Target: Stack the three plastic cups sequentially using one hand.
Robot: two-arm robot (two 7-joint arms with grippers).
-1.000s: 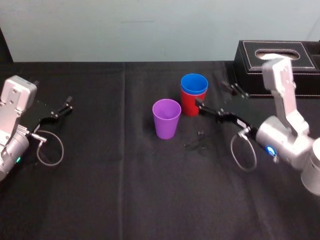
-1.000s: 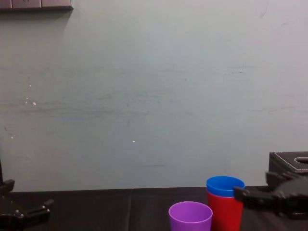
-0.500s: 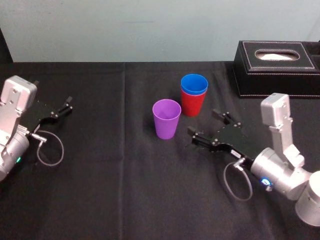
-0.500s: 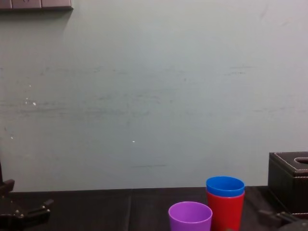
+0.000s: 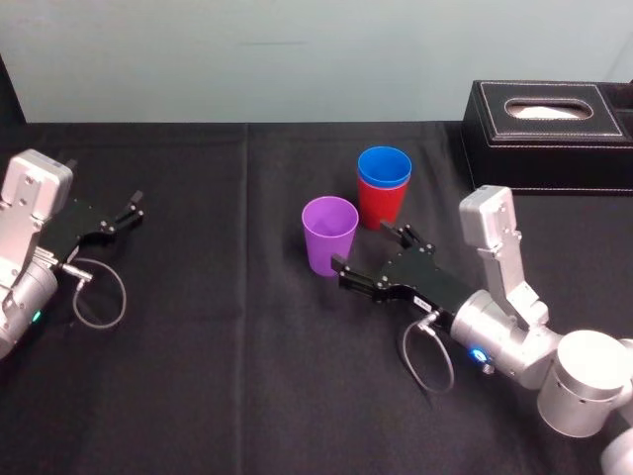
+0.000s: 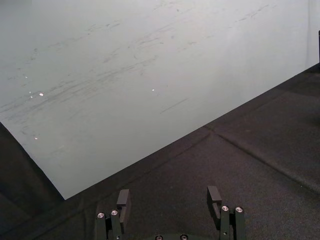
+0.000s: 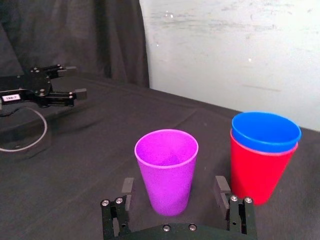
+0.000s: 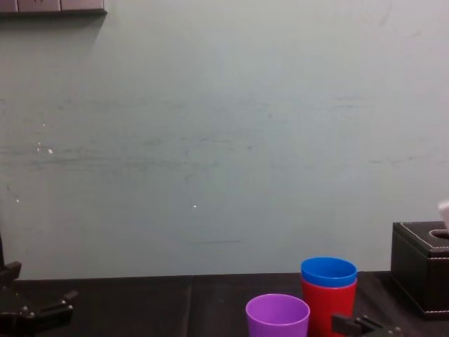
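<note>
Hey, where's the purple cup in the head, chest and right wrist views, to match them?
Head view: purple cup near mid-table, left of the red cup, just ahead of the right end effector.
Chest view: at the bottom edge, right of centre, left of the red cup.
Right wrist view: directly ahead of that end effector's open fingers.
Shared landmark: the blue cup nested in the red cup.
Left end effector idle at the table's left.
</note>
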